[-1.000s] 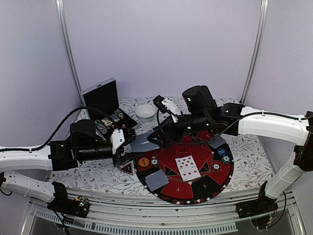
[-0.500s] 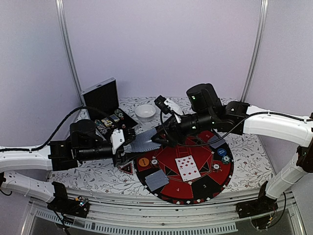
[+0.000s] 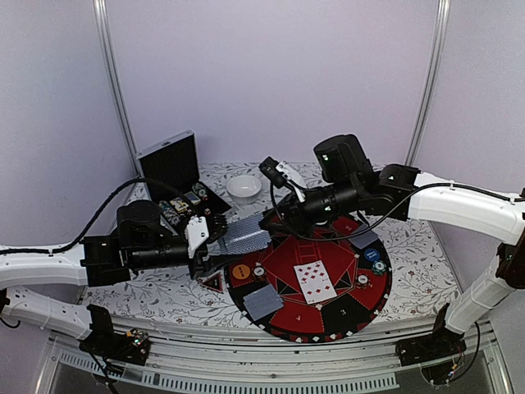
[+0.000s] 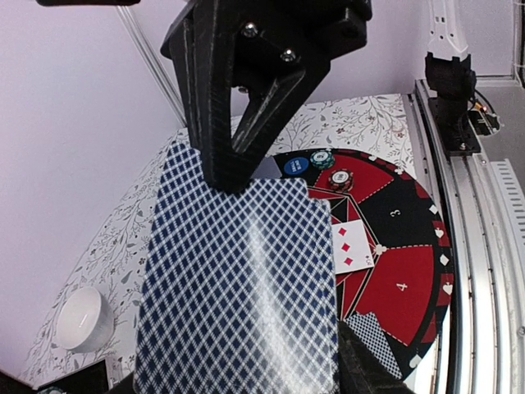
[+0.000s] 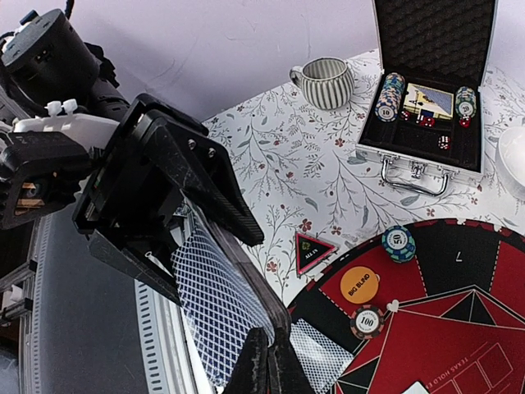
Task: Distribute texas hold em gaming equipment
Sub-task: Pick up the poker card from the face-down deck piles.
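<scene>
Both hands touch the card stack [image 4: 238, 287]: left hand [image 3: 212, 236] clamped around its near end, right hand [image 4: 231, 176] pinched together on its far edge.

A table [image 3: 148, 297] draped in a white cloth printed with leafy sprigs fills the lower half of the top view; a big round red-and-black felt mat [image 3: 344, 313] lies flat on it right of centre, reaching near the front edge; an open silver case [image 3: 168, 162] stands on the cloth at upper left, lid upright; a small white bowl [image 3: 244, 187] sits just right of the case; a red triangular marker [image 3: 212, 283] lies just off the mat's left rim; the right wrist view shows a striped mug [image 5: 324, 82] at top centre, left of the case
</scene>
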You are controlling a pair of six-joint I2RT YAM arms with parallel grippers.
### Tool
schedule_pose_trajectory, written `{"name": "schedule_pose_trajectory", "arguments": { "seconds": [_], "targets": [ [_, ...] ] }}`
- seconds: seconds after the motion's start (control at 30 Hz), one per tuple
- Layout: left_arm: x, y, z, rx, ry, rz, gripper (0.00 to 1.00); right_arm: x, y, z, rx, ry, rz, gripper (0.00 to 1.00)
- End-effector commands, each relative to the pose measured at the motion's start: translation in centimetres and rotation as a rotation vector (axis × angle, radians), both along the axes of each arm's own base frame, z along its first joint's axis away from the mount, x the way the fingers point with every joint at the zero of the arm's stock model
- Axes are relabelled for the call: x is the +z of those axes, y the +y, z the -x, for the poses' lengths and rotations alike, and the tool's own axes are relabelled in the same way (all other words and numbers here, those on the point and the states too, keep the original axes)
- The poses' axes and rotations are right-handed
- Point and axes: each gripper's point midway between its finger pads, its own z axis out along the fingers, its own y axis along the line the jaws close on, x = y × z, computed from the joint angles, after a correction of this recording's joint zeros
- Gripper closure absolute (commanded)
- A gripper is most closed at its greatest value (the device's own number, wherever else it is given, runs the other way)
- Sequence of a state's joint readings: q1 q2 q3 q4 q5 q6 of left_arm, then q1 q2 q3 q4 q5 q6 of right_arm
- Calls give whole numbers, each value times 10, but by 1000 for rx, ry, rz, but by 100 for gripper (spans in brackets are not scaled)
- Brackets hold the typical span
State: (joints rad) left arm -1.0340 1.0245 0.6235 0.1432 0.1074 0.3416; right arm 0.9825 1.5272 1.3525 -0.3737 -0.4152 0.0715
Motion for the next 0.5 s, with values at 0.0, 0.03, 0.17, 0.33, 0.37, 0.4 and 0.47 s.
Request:
{"name": "schedule_pose_trajectory", "arguments": {
  "seconds": [0.0,0.03,0.17,0.33,0.37,0.4,0.47],
  "targets": [
    [22,-3,3,-13,-41,58,48,3,-4,-5,-16,38,7,98],
    [23,-3,3,-12,-42,60,48,5,-7,-7,-26,38,4,98],
    [23,-2,4,-13,-41,60,48,11,-11,-6,-33,31,-8,96],
    [23,-3,4,-14,-42,59,48,12,-7,0,4,64,-23,85],
    [23,-2,3,-13,-41,58,48,9,-6,0,5,72,-19,85],
    [23,-3,4,-13,-41,59,48,7,-5,0,3,77,-15,85],
    [23,-2,4,-13,-41,60,48,4,-5,-1,-2,82,-9,83]
  ]
}}
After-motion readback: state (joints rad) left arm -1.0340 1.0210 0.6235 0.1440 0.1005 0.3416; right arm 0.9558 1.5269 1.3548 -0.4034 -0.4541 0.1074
